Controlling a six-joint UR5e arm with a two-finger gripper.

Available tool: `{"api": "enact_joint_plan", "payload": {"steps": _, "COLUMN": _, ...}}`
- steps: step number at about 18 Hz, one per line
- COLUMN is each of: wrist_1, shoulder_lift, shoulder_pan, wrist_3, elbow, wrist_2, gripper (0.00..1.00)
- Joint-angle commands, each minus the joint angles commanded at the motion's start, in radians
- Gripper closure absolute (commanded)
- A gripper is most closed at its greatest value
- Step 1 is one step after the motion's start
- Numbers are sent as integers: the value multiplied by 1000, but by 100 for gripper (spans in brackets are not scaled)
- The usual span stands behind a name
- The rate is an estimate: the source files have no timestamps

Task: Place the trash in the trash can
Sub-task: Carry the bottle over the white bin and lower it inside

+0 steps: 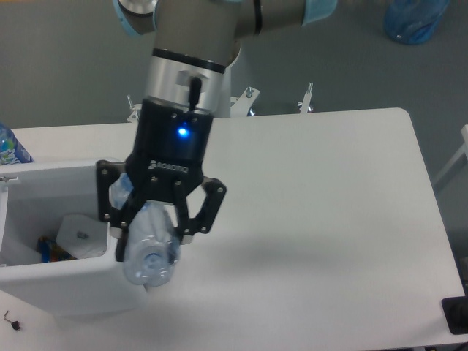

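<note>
Fingers (pixel 121 235) of the gripper (pixel 153 238) clamped on the crushed plastic bottle (pixel 150 248), held over the right rim of the trash can (pixel 51 281).

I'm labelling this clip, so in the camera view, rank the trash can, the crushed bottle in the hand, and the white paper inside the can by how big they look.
1. Trash can, largest, though partly hidden.
2. Crushed bottle, held in the hand; it is nearer the camera, so it may look larger than it is.
3. White paper, smallest, inside the can and partly hidden.
</note>
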Motion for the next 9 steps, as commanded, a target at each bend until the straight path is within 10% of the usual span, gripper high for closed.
{"api": "enact_joint_plan", "payload": {"steps": 9, "wrist_1": 2, "shoulder_lift": -34, "shoulder_pan": -80, "wrist_3": 6, "elbow": 0, "wrist_2": 2, "gripper": 40}}
